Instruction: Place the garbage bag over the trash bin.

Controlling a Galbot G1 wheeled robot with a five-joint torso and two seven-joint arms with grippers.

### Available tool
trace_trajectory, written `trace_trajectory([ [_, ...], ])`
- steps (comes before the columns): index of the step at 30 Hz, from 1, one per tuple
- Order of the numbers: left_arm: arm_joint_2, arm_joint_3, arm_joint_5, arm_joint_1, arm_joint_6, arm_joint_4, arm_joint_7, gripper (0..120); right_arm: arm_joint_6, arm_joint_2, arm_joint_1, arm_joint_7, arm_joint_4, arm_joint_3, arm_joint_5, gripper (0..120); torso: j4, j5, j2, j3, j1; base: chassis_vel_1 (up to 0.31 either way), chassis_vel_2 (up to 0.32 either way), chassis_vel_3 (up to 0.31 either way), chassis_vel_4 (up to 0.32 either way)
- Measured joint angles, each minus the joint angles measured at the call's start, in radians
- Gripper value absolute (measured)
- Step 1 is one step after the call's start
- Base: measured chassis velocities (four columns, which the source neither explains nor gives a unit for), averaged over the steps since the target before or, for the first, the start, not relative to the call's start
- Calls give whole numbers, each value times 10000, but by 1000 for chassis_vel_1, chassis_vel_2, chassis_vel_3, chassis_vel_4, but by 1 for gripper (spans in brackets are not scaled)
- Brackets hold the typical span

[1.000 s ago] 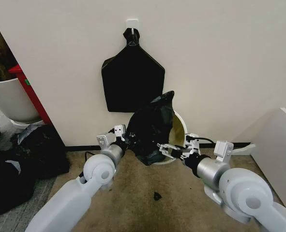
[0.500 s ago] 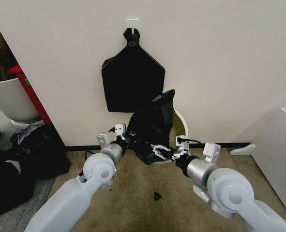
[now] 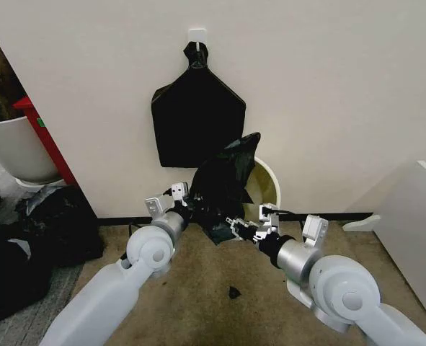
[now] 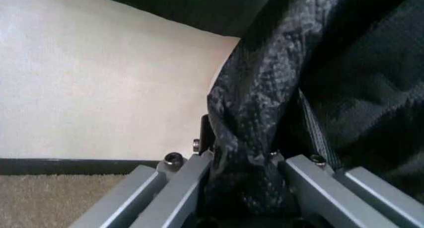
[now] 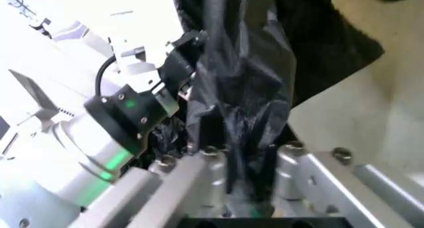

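**Both grippers clamped on bag, in front of bin**

My left gripper (image 3: 186, 209) is closed on the left edge of the garbage bag (image 3: 223, 189); the left wrist view shows film bunched between its fingers (image 4: 177, 188). The bag stands roughly upright, long axis vertical, peak pointing up and slightly right, against the wall. It covers most of the trash bin (image 3: 269, 189), which shows part of its rim and inner wall; the base is hidden. My right gripper (image 3: 236, 227) pinches the bag's lower edge; its fingers (image 5: 192, 178) are closed on film.

Head view looks down, farther; wrist views close, share garbage bag (image 3: 223, 189).
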Motion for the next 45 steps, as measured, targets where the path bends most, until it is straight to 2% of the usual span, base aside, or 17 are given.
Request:
trace_trajectory([
  [12, 43, -119, -9, -12, -70, 90, -18, 0, -60, -401, -427, 673, 543, 329, 7, 0, 0, 0, 0, 0, 0, 0, 0, 0, 0],
  [17, 28, -350, -211, -26, -73, 147, -74, 0, -82, -521, -1217, 1118, 873, 681, -93, 0, -3, 0, 0, 0, 0, 0, 0, 0, 0],
  [30, 104, -809, -678, 4, -72, 31, -256, 0, -66, -269, -2461, 1562, 1078, 962, -701, 0, -3, -1, 0, 0, 0, 0, 0, 0, 0],
  [40, 243, -939, -948, 127, -126, -197, -346, 0, 9, 9, -2563, 1585, 632, 1010, -1332, 0, 3, 1, 0, 0, 0, 0, 0, 0, 0],
  [45, 310, -989, -955, 185, -154, -274, -353, 0, -90, 37, -2593, 2707, 745, 1013, -1070, 0, 1, 0, 0, 0, 0, 0, 0, 0, 0],
])
